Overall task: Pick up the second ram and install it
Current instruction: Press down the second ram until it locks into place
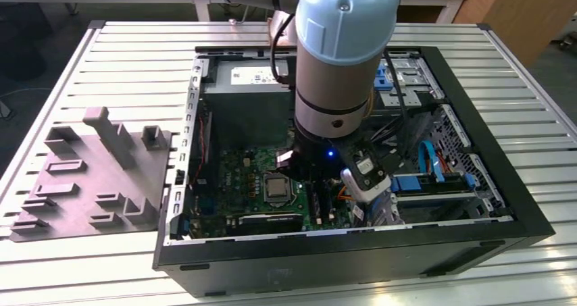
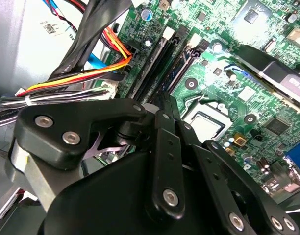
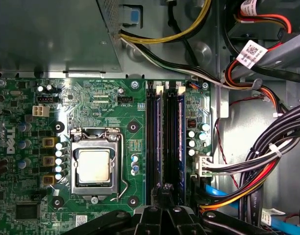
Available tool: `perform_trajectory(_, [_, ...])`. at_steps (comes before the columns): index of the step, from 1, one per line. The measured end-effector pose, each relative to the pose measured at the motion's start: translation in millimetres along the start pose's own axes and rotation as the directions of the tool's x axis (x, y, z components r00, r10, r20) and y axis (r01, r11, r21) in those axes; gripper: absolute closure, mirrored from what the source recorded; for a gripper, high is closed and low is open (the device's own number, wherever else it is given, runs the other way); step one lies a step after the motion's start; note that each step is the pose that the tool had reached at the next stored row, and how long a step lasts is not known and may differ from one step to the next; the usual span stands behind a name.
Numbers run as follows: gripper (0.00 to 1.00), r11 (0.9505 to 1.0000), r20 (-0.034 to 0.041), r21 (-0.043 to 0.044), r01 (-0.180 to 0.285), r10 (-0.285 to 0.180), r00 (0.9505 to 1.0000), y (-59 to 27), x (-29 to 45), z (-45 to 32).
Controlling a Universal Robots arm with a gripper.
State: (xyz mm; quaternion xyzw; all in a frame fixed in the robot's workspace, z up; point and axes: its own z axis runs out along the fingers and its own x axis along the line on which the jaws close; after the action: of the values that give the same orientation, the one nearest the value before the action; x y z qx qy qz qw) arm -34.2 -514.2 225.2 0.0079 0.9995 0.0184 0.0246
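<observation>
Two sticks sit in the slots, 3 o'clock from the processor [image 1: 275, 188] in the exterior view. My gripper [image 3: 163, 188] is closed, right over the second ram [image 3: 158, 142].

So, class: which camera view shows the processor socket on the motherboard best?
The first wrist view: the processor socket faces the camera square-on, whole, with its retention lever. The second wrist view shows it obliquely, partly behind the pincer's black linkage. The exterior view shows it small, beside the arm.
</observation>
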Motion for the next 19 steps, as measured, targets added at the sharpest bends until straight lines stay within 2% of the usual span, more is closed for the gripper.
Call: perform_trajectory(19, [0.9,1.0,0.0,-0.0003,0.0,0.0,1.0,-0.2,0.2,3.5])
